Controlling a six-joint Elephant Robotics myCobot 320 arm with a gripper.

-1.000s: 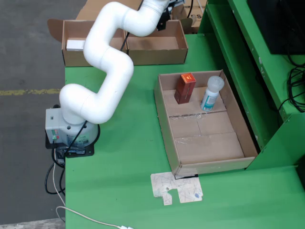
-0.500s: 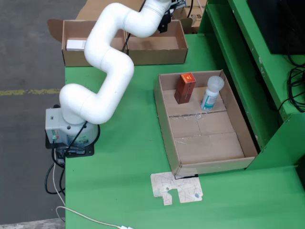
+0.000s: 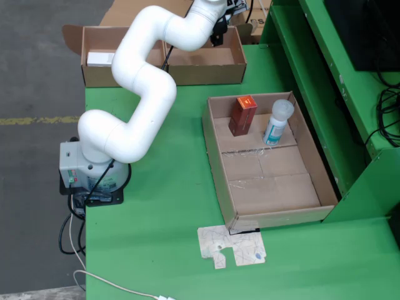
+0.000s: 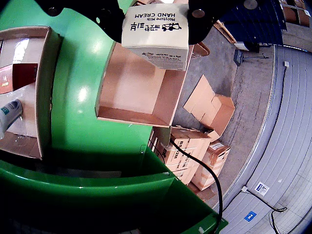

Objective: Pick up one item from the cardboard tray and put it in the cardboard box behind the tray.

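Gripper (image 4: 155, 12): pinching a white hand-cream carton (image 4: 156, 31), held above the open box (image 4: 134, 80) behind the tray; the box shows a bare bottom in the wrist view. Tray (image 3: 215, 159) on the green desk (image 3: 169, 206): holds a red box (image 3: 242, 115) and a white bottle (image 3: 278, 122), both upright at its far end, well apart from the gripper. A second box (image 3: 100, 69) at the left of the fixed view contains a white item (image 3: 99, 59).
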